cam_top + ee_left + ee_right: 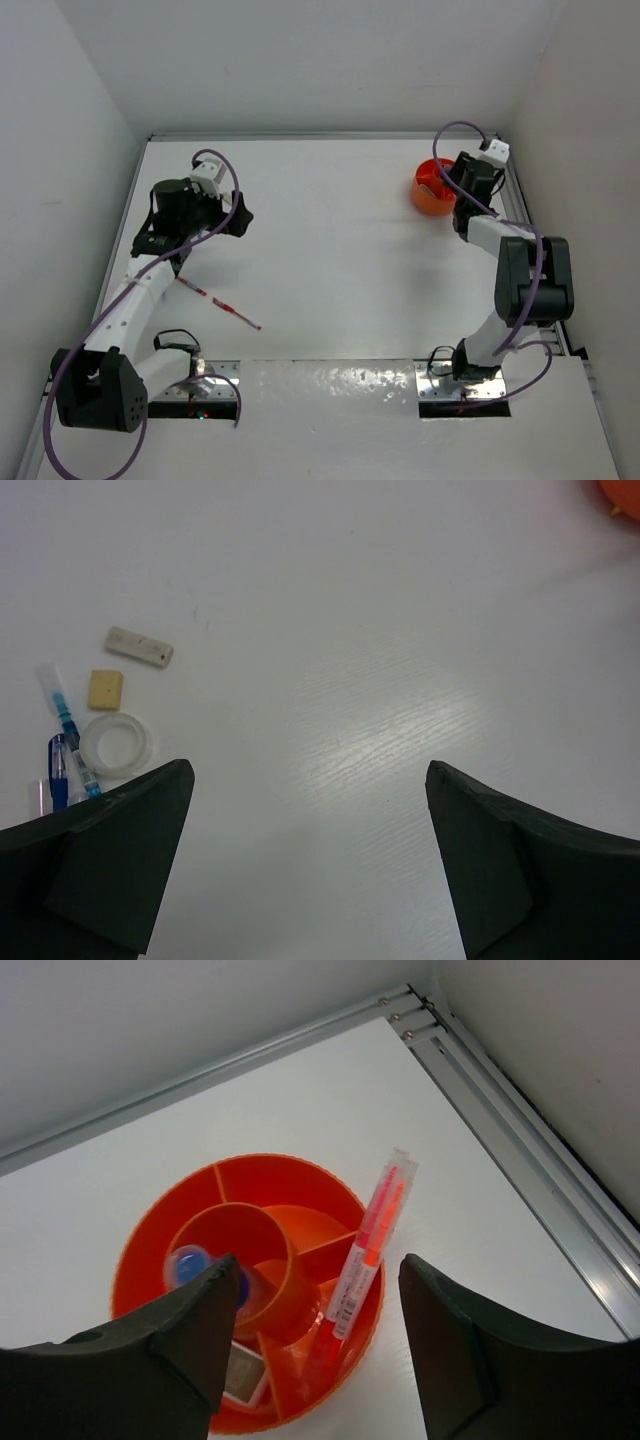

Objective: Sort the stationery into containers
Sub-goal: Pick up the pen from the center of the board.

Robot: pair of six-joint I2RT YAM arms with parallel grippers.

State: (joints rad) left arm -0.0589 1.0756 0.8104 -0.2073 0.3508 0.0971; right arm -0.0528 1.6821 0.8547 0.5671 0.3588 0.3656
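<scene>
The orange tub (290,1165) stands at the far right of the table (432,188). A pink-red pen (372,1245) leans upright in one outer compartment, its top past the rim. A blue-capped bottle (190,1265) sits in the middle ring. My right gripper (318,1270) hovers just above the tub, open, with the pen between its fingers but touching neither. My left gripper (308,780) is open over bare table at the left (238,218). To its left lie blue-and-white pens (66,725), a beige block (105,689) and a white flat piece (139,647). Red pens (236,314) lie near the left arm.
A clear tape ring (117,743) lies beside the blue pens. A small white card (245,1375) rests in a near compartment of the tub. The metal table rail (520,1140) and the white walls run close behind and to the right of the tub.
</scene>
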